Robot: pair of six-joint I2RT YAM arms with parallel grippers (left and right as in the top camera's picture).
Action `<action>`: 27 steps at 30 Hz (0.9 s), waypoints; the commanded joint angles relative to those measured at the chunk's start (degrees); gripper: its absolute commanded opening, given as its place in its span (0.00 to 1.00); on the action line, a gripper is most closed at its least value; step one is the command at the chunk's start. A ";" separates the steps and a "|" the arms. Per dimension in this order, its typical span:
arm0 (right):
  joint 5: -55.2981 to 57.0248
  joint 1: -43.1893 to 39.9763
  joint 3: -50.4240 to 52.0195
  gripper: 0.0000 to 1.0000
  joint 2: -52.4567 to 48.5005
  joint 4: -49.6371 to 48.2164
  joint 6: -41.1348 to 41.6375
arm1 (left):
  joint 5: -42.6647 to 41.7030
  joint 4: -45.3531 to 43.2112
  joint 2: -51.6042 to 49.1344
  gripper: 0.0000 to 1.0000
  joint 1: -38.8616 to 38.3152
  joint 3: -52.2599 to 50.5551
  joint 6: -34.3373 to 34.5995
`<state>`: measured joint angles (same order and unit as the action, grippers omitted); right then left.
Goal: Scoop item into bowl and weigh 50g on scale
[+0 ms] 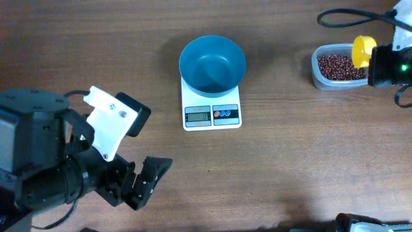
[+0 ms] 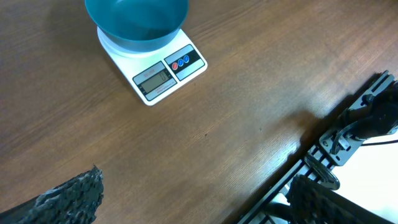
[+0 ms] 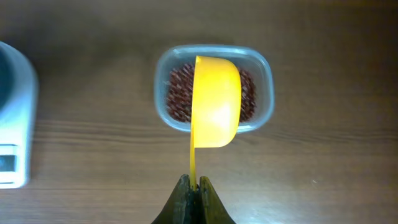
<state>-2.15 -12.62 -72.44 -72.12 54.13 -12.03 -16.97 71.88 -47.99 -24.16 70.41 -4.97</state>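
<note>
Now the right gripper (image 3: 194, 184) pinches the yellow scoop (image 3: 216, 102) above the beans (image 3: 177, 93); the left gripper (image 1: 144, 170) hangs spread, empty

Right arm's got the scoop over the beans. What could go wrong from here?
1. The right hand pinches only the thin handle end of the yellow scoop; digging into the beans may twist it loose.
2. Nothing steadies the clear tub; the left hand is far off, so the tub may slide.
3. The bowl on the scale lies across bare table; an overfull scoop could spill beans on the way.
</note>
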 commanded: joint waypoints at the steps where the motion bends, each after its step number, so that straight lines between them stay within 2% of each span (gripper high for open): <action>1: 4.33 -0.22 -0.52 0.04 -2.58 -2.29 -1.27 | -0.20 0.04 0.07 0.99 0.37 1.16 -0.96; 7: 4.57 -0.20 -0.55 0.04 -3.28 -6.16 -1.27 | -0.20 0.04 0.07 0.99 0.37 1.16 -0.96; 14: 7.30 -0.20 -3.17 0.04 -4.13 -2.49 -1.36 | -0.20 0.04 0.07 0.99 0.37 1.16 -0.96; 20: 4.33 -0.20 -4.39 0.04 -8.81 -1.38 -2.56 | -0.20 0.04 0.07 0.99 0.37 1.16 -0.96; 27: 1.33 -0.20 -4.42 0.04 -8.83 -2.60 -2.27 | -0.20 0.04 0.07 0.99 0.37 1.16 -0.96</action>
<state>1.04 -12.62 -75.13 -80.95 51.94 -14.15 -16.97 71.88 -47.99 -24.16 70.46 -4.97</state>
